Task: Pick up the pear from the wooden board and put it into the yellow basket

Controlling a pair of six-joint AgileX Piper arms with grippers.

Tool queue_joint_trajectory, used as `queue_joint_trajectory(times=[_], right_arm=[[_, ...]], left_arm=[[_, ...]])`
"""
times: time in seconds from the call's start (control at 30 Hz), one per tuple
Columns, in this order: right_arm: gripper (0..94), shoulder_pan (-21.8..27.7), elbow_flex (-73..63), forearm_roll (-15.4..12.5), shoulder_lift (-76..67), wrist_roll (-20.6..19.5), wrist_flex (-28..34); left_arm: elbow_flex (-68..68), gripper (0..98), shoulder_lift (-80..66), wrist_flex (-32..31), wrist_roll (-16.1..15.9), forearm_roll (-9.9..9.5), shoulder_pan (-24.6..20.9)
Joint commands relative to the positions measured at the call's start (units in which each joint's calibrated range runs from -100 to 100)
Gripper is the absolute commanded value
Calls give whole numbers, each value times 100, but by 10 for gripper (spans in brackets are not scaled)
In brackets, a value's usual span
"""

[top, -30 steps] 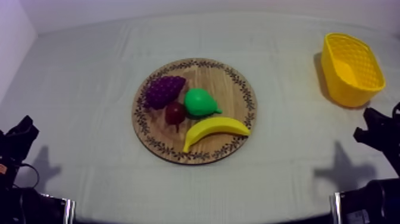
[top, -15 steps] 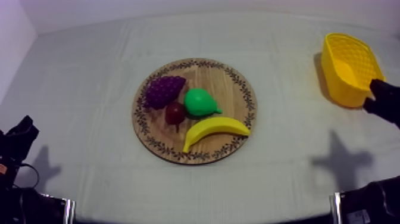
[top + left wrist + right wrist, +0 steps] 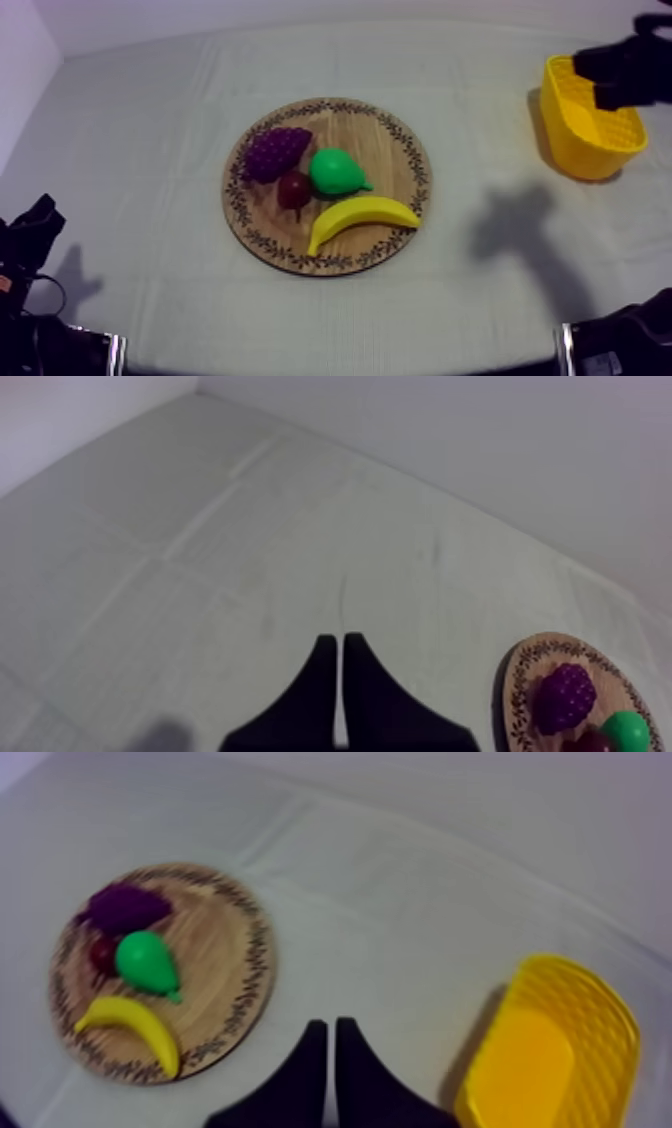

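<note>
Across the whole scene lies the table point(image 3: 140, 150), covered by a creased grey-white cloth point(image 3: 480, 90).

Near its middle sits the round wooden board point(image 3: 395, 150), pale wood with a dark leafy pattern around the rim, and all four toy fruits rest on it.

Well apart from the board, at the table's right side, stands the yellow basket point(image 3: 580, 152) with latticed walls, upright and holding nothing.

The right gripper point(image 3: 331, 1024) hangs above the cloth between board and basket, just beside the basket. Its two black fingers are pressed together into a narrow wedge, with nothing between them. In the top view its arm comes in at the upper right as a dark shape over the basket's far rim.

The left gripper point(image 3: 335, 638) sits low at the table's left side (far from the fruit), over bare cloth. Its fingers also lie together, gripping nothing.

On the board, the curved yellow banana point(image 3: 362, 215) lies nearest the camera-side rim. The purple bunch of grapes point(image 3: 275, 152) is toward the far left of the board.

The green toy pear point(image 3: 335, 172) lies on its side near the board's centre, between grapes and banana. Just beside it, on the left, sits the small red fruit point(image 3: 294, 188), dark red and round.
</note>
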Motion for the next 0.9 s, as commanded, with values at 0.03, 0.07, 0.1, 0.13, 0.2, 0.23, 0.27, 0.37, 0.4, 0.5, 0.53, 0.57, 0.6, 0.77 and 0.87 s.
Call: queue_joint_trajectory(times=[0.03,0.07,0.1,0.13,0.2,0.23,0.27,0.37,0.4,0.5,0.53,0.57,0.6,0.77,0.87], right_arm=[[14,-378,-1210,-385,1437,891,1066],[13,-440,-1349,-455,1636,997,1171],[11,-491,-1480,-524,1822,1074,1245],[9,-533,-1602,-585,1990,1121,1302],[7,-615,-1842,-657,2299,1120,1379],[16,-661,-1958,-666,2439,1103,1413],[36,-700,-2070,-668,2577,1102,1460],[133,-790,-2427,-639,3021,1133,1647],[169,-818,-2545,-615,3171,1138,1707],[277,-907,-2841,-501,3580,1123,1840],[306,-930,-2908,-476,3692,1123,1863],[332,-948,-2955,-469,3783,1139,1879],[356,-963,-2984,-472,3854,1163,1891],[454,-997,-2962,-574,4018,1351,1909],[531,-997,-2881,-607,4053,1441,1840]], left_arm=[[2,1,2,1,1,-2,-2],[2,1,2,1,1,-2,-2],[2,1,2,1,-1,-2,-2],[2,1,2,1,0,-2,-2],[2,1,2,1,0,-2,-2],[2,1,2,1,1,-2,-2],[2,1,2,1,1,-2,-2],[2,1,2,1,1,-2,-2],[2,1,2,1,1,-2,-2],[2,1,2,1,1,-2,-2],[2,1,2,1,1,-2,-2],[2,1,2,1,1,-2,-2],[2,1,2,1,1,-2,-2],[2,1,2,1,1,-2,-2],[2,1,2,1,1,-2,-2]])
